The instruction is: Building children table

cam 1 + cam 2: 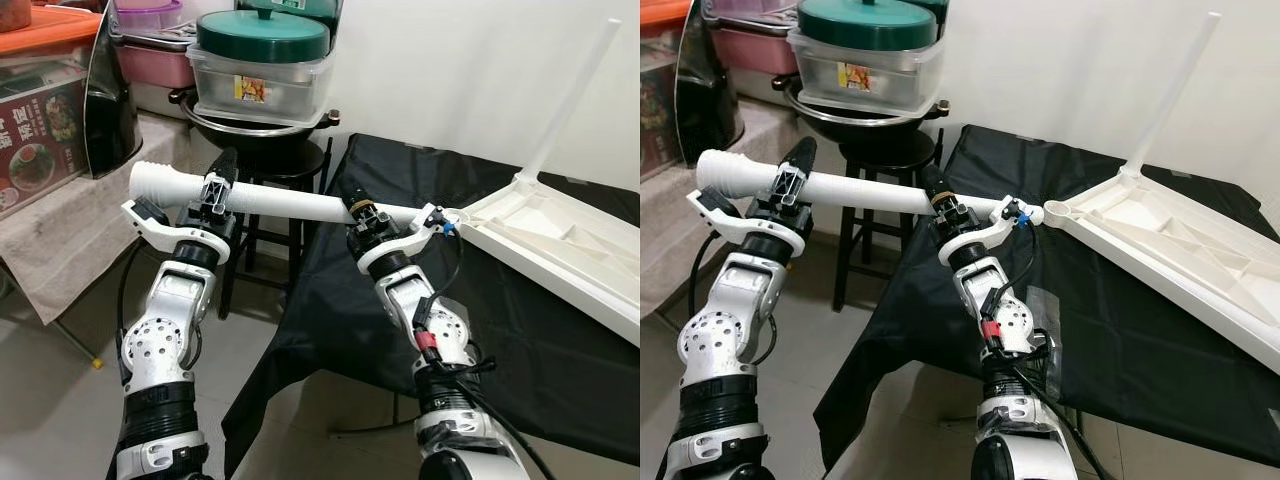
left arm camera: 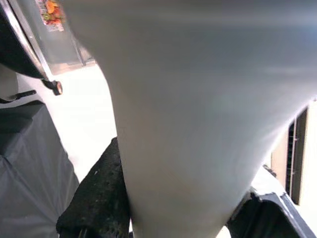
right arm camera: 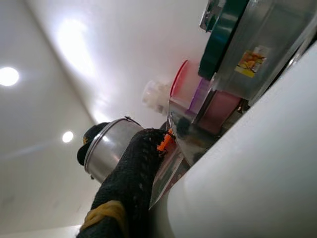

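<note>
Two grippers share one load just now: my left gripper [image 1: 218,185] is clamped around the thick end of the white table leg [image 1: 270,200], and my right gripper [image 1: 362,215] is closed on the same leg nearer its narrow tip, so the tube lies almost level between my arms, out over the gap beside the black-covered table [image 1: 500,340]. The upturned tabletop [image 1: 560,235] rests on that cloth, one leg already standing up from its far corner, and the round corner socket [image 1: 1058,209] nearest me sits just beside the tip of the leg I carry. I judge the step in hand to be seating this leg in that socket. To do it well, I think the tube must be turned end for end, so that its thick, ribbed end goes into the socket. My left wrist view is mostly white tube, so I would steer by the head views. Pressing off-centre could slide the tabletop across the cloth, so I would push straight along the leg.
</note>
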You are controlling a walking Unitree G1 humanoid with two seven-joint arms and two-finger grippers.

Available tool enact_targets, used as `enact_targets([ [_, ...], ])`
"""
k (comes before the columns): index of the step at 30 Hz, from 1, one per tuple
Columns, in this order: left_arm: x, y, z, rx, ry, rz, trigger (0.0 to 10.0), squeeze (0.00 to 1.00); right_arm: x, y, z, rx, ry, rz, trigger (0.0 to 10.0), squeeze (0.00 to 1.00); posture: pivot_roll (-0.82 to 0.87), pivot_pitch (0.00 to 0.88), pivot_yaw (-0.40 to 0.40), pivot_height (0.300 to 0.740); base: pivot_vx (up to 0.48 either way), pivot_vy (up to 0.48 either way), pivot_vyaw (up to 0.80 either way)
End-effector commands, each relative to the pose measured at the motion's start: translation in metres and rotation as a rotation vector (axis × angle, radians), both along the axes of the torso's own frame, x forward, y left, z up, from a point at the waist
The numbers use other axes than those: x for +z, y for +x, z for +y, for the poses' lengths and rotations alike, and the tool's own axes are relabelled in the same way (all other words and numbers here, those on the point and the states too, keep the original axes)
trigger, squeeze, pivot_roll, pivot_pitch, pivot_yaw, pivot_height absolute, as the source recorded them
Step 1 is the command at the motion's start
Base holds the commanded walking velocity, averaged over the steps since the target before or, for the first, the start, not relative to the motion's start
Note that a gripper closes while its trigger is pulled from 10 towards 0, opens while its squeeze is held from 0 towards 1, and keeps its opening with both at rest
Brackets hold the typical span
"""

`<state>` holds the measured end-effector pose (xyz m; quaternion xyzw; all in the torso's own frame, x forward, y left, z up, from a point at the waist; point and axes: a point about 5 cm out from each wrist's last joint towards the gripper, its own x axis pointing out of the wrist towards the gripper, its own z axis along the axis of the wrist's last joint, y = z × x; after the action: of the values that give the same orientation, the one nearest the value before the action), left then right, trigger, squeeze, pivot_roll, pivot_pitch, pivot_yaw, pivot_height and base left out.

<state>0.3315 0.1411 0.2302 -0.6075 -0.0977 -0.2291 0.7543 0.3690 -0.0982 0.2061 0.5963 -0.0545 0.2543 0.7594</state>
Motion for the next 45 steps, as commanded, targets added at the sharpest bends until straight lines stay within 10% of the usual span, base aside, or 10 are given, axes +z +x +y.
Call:
enact_targets([
  [1, -0.013, -0.011, -0.022, -0.217, 0.102, 0.013, 0.0, 0.00, 0.025, 0.007, -0.036, -0.202, 0.116, -0.061, 0.0, 0.00, 0.08, 0.000, -0.088, 0.740, 0.000, 0.000, 0.00],
  [9, -0.014, -0.016, -0.027, -0.239, 0.163, -0.025, 0.0, 0.00, 0.022, 0.006, -0.033, -0.199, 0.121, -0.050, 0.0, 0.00, 0.07, 0.000, -0.088, 0.740, 0.000, 0.000, 0.00],
  [11, -0.023, -0.010, -0.028, -0.207, 0.237, 0.037, 10.0, 0.00, 0.019, 0.004, -0.030, -0.186, 0.115, -0.044, 0.0, 0.00, 0.07, 0.000, -0.087, 0.740, 0.000, 0.000, 0.00],
  [16, -0.026, -0.007, -0.026, -0.159, 0.302, 0.045, 10.0, 0.00, 0.017, 0.005, -0.031, -0.185, 0.111, -0.040, 0.0, 0.00, 0.07, 0.000, -0.087, 0.740, 0.000, 0.000, 0.00],
  [18, -0.025, -0.009, -0.026, -0.154, 0.322, 0.024, 10.0, 0.39, 0.017, 0.005, -0.031, -0.184, 0.107, -0.041, 0.0, 0.00, 0.07, 0.000, -0.087, 0.740, 0.000, 0.000, 0.00],
  [19, -0.024, -0.010, -0.026, -0.154, 0.331, 0.003, 10.0, 1.00, 0.017, 0.005, -0.031, -0.184, 0.104, -0.041, 0.0, 0.00, 0.07, 0.000, -0.086, 0.740, 0.000, 0.000, 0.00],
  [36, -0.020, -0.023, -0.028, -0.234, 0.356, -0.077, 10.0, 1.00, 0.021, 0.007, -0.042, -0.228, 0.123, -0.050, 0.0, 0.00, 0.08, 0.000, -0.086, 0.740, 0.000, 0.000, 0.00],
  [38, -0.022, -0.025, -0.028, -0.256, 0.371, -0.083, 10.0, 0.68, 0.022, 0.008, -0.046, -0.247, 0.128, -0.051, 0.0, 0.00, 0.08, 0.000, -0.085, 0.740, 0.000, 0.000, 0.00],
  [39, -0.027, -0.028, -0.028, -0.283, 0.417, -0.087, 10.0, 0.00, 0.026, 0.010, -0.056, -0.283, 0.139, -0.052, 0.0, 0.00, 0.08, 0.000, -0.085, 0.740, 0.000, 0.000, 0.00],
  [45, -0.045, -0.036, -0.027, -0.331, 0.617, -0.090, 10.0, 0.00, 0.034, 0.014, -0.086, -0.385, 0.156, -0.054, 0.0, 0.00, 0.08, 0.000, -0.083, 0.740, 0.000, 0.000, 0.00],
])
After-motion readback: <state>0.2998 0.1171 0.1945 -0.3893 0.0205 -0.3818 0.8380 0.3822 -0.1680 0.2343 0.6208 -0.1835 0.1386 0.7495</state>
